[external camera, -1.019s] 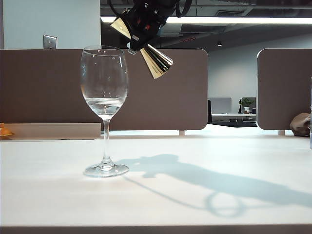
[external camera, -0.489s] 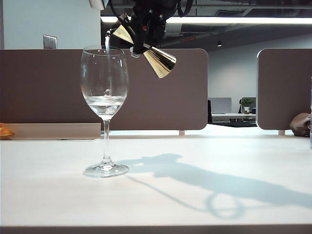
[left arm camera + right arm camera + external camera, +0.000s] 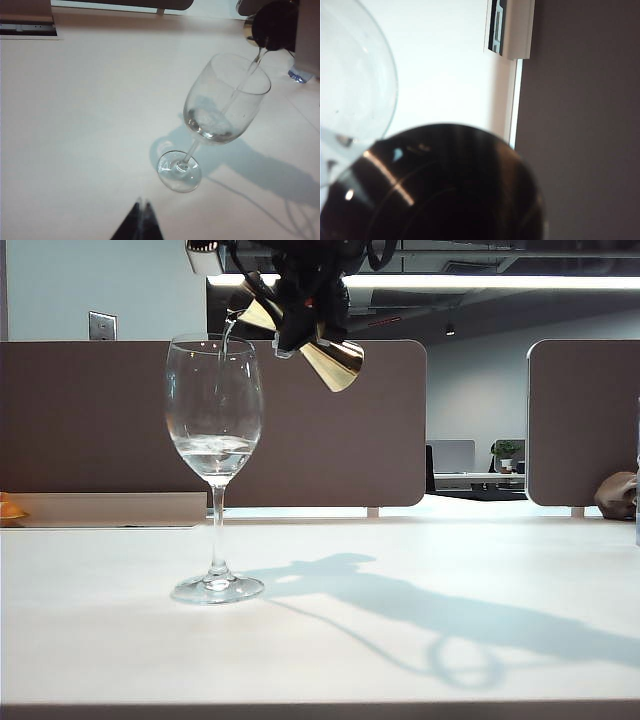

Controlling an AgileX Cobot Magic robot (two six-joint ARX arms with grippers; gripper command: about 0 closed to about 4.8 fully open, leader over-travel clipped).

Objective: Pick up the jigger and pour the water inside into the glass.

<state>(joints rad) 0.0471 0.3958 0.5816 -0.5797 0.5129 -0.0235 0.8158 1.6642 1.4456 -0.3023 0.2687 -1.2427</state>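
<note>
One shiny gold, hourglass-shaped metal jigger [image 3: 300, 335] hangs high above the white table [image 3: 400, 640], just right of the rim of the one tall clear stemmed wine glass [image 3: 214, 465], which stands upright on the left part of the table. The right gripper [image 3: 300, 300], a black mass at the top of the exterior view, is clamped around the jigger's narrow waist, so both cups stay free. The jigger is tipped with its left cup angled down over the glass mouth, evidently so that the lip sits above the opening and the clear water [image 3: 213, 452] falls inside rather than onto the table; a thin stream runs from that lip into the bowl, where a shallow pool lies. In the left wrist view the stream [image 3: 240, 87] enters the glass [image 3: 215, 115] near its far-right rim. The left gripper [image 3: 141, 222] waits well above the table at the near side, well apart from the glass, fingers pressed together on nothing, seemingly kept clear of the pour. The right wrist view shows only the jigger's dark, blurred cup [image 3: 440, 190] beside the glass rim [image 3: 355, 85].
</note>
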